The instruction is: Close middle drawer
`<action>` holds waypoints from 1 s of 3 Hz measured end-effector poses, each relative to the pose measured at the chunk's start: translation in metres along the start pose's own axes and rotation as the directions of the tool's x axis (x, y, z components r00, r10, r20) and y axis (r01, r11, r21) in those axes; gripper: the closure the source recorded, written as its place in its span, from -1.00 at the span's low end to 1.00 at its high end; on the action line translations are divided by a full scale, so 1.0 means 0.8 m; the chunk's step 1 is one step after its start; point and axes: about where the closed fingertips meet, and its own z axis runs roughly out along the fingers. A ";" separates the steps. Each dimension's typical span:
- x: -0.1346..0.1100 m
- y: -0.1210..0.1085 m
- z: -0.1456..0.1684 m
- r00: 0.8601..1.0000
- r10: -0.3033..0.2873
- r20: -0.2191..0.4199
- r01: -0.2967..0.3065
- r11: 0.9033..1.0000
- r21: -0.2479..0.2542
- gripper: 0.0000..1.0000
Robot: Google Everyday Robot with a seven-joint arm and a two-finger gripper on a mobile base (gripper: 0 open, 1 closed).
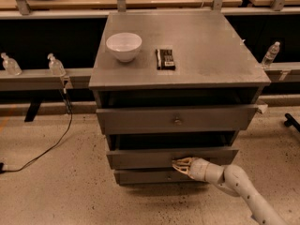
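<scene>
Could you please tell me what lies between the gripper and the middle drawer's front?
Nothing: in the camera view the gripper sits against the front of the middle drawer, near its centre, with no visible gap.

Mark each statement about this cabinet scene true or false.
1. The white bowl sits on the cabinet top. True.
2. The gripper is at the front of the middle drawer. True.
3. The middle drawer is fully shut. False: it juts out, with a dark gap above its front.
4. The cabinet top holds only the bowl. False: a dark flat object lies beside it.
</scene>
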 end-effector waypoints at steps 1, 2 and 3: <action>0.000 -0.001 0.002 1.000 -0.001 0.000 0.001 1.000 -0.003 1.00; 0.000 -0.007 0.013 1.000 -0.005 0.001 0.005 1.000 -0.013 1.00; 0.005 -0.013 0.027 1.000 -0.005 -0.002 0.005 1.000 -0.025 1.00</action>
